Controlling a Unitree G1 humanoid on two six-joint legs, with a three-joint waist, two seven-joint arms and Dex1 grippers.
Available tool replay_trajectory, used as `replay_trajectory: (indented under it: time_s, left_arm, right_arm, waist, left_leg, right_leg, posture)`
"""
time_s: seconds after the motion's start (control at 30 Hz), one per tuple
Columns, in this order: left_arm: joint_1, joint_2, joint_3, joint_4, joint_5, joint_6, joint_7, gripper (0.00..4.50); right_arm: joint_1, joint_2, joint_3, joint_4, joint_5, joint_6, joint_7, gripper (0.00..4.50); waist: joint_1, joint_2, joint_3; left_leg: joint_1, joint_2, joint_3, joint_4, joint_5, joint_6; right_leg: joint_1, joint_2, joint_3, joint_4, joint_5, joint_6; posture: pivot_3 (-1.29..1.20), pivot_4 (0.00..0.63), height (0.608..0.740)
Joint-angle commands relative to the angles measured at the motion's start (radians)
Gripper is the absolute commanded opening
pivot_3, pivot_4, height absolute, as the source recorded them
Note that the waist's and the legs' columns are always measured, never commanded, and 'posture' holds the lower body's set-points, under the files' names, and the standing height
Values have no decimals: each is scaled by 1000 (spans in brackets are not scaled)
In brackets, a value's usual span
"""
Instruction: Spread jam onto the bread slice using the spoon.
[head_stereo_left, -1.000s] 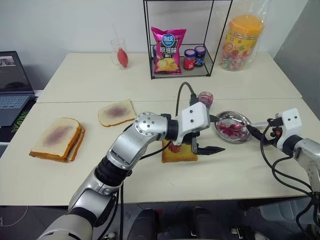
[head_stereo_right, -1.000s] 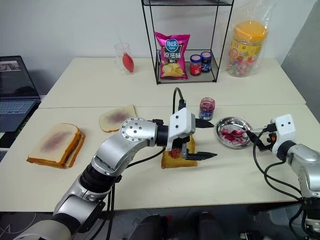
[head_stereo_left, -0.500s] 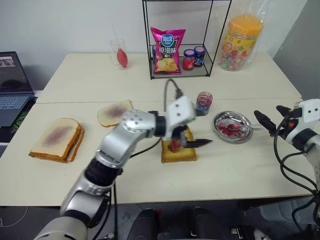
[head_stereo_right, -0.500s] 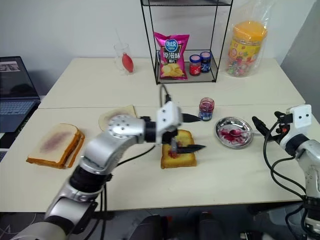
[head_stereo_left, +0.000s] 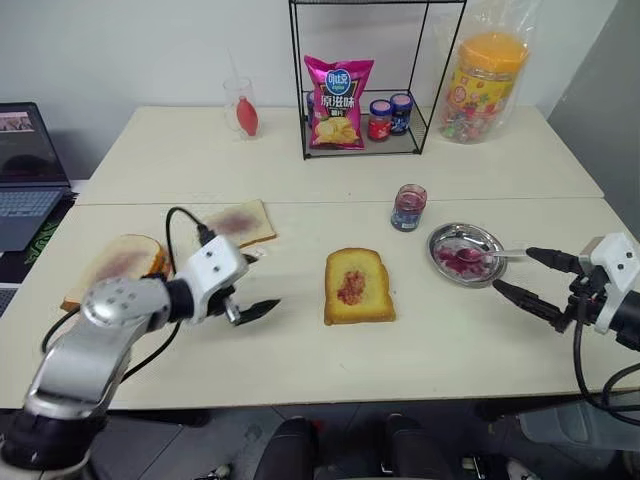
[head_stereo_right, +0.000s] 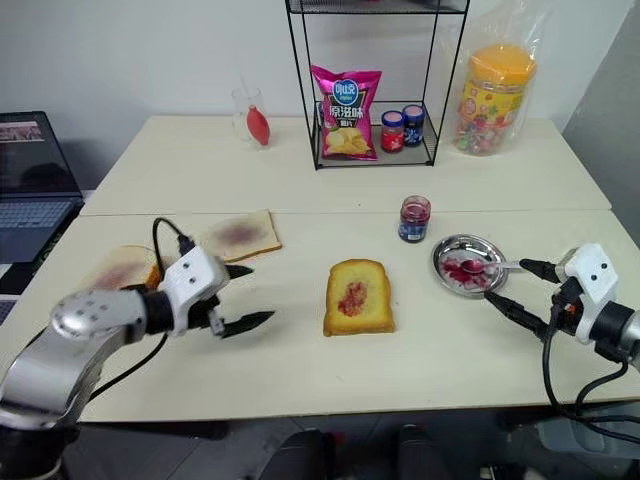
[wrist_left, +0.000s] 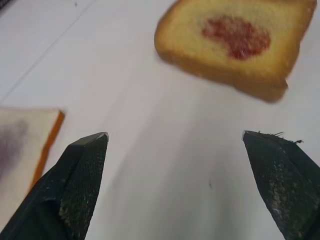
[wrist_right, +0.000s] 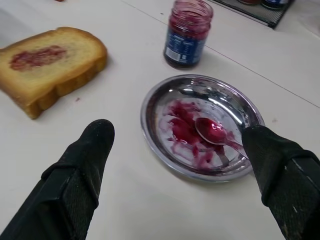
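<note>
On matte table (head_stereo_left: 300, 350), square golden bread slice (head_stereo_left: 358, 286) (glossy red smear), left pincer (head_stereo_left: 255, 283) wide, right pincer (head_stereo_left: 540, 277) wide.

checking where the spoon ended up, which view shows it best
The right wrist view: the spoon lies close up in the metal dish, bowl smeared with jam, handle running behind the end effector's finger. Both eye views show it small, handle over the dish's rim. The left wrist view gives the bread slice instead.
</note>
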Motion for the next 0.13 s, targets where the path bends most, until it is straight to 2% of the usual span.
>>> replay_trajectory:
  time_s: [0.03,0.13]
  left_arm:
    - [31,22,83,-64,-39,-3,-3,4500]
    - [55,17,109,-84,-87,14,-18,4500]
  right_arm:
    - [26,-17,-66,-47,25,-48,70,4476]
    - [54,-28,-74,-62,26,-49,114,4476]
  waist:
    - [4,0,0]
    - [6,0,0]
  left_leg:
    - [0,0,0,0,0,0]
    - [0,0,-1,1,1,0]
  right_leg:
    - [0,0,0,0,0,0]
    - [1,0,0,0,0,0]
  posture:
    - [0,150,740]
    - [0,150,740]
